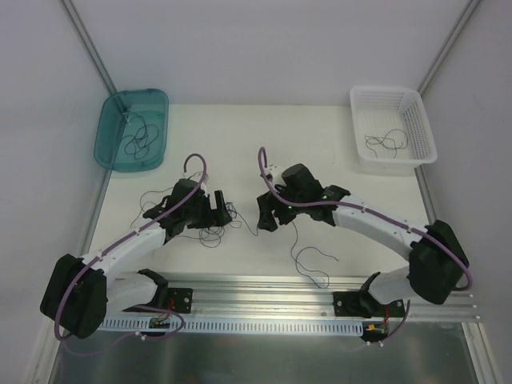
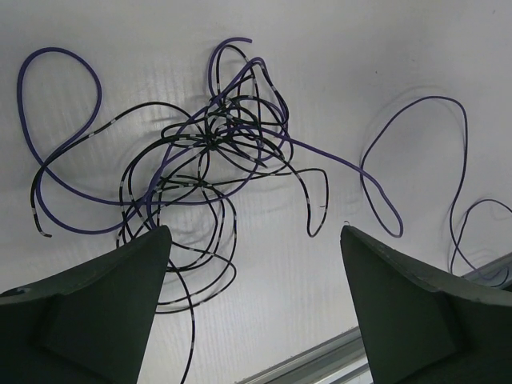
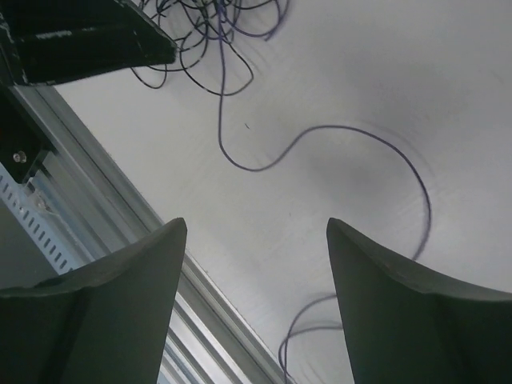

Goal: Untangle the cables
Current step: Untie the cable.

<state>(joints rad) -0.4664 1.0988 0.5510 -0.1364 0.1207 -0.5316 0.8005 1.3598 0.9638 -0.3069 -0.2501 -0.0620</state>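
The cables [image 1: 211,233] lie as a loose tangle of thin black and purple strands on the white table, just under my left gripper [image 1: 218,211]. In the left wrist view the tangle [image 2: 210,142] sits ahead of the open left gripper [image 2: 254,234], with nothing between its fingers. One purple strand [image 2: 416,152] trails off to the right. My right gripper [image 1: 266,216] hangs open above the table, right of the tangle. Its wrist view shows the open gripper [image 3: 256,226] empty, with a single purple strand [image 3: 360,134] curving across the table beyond it and the tangle's edge [image 3: 216,32] at the top.
A teal bin [image 1: 108,136] at the back left holds some strands. A white basket [image 1: 418,120] at the back right holds others. The purple strand [image 1: 310,258] from the tangle runs on in front of the right arm. An aluminium rail [image 1: 264,288] runs along the near table edge.
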